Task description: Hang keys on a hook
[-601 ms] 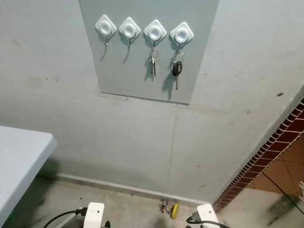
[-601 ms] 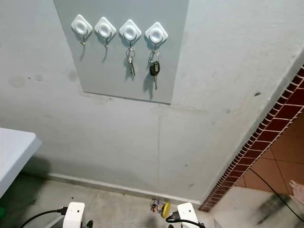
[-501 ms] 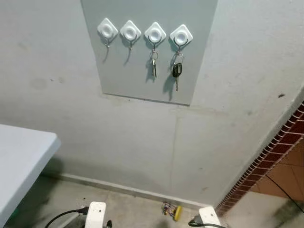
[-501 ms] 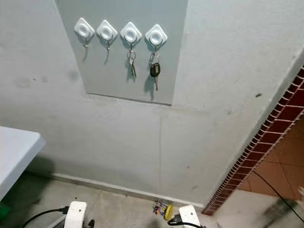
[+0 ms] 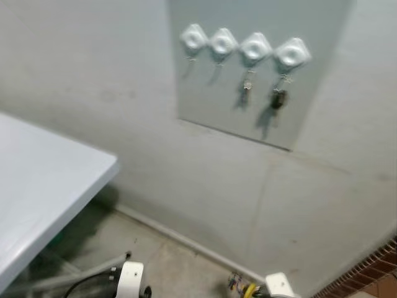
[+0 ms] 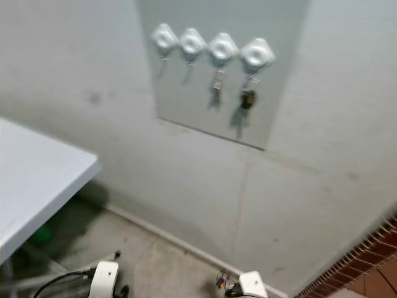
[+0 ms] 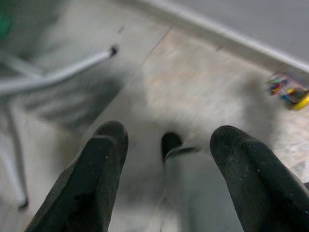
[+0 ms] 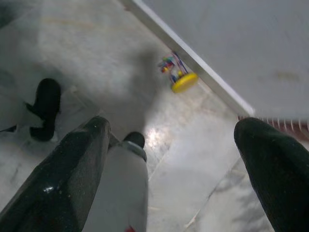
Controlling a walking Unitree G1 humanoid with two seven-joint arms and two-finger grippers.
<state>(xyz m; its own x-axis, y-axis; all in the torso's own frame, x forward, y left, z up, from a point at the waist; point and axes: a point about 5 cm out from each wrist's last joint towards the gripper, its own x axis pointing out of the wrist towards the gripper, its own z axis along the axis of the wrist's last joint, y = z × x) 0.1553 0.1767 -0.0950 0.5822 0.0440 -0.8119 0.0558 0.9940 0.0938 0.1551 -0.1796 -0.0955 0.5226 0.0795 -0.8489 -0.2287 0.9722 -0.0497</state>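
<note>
Four white diamond-shaped hooks (image 5: 255,47) sit in a row on a grey panel (image 5: 211,93) high on the wall. A small silver key (image 5: 247,85) hangs from the third hook, and a black car key (image 5: 278,99) from the fourth. The two left hooks (image 5: 194,38) are bare. Both arms hang low, their white wrists (image 5: 130,279) at the picture's bottom edge. My left gripper (image 7: 171,133) is open over the floor with nothing between its fingers. My right gripper (image 8: 176,126) is open too, also holding nothing.
A white table (image 5: 37,186) juts in from the left, with its metal leg (image 7: 58,72) on the stone floor. A small yellow toy (image 8: 178,79) lies by the skirting board. A red brick wall (image 5: 372,279) starts at the lower right. The eye views are blurred.
The camera has swung to the left: the panel now sits further right in the picture and more of the table shows. The keys and hooks have not moved.
</note>
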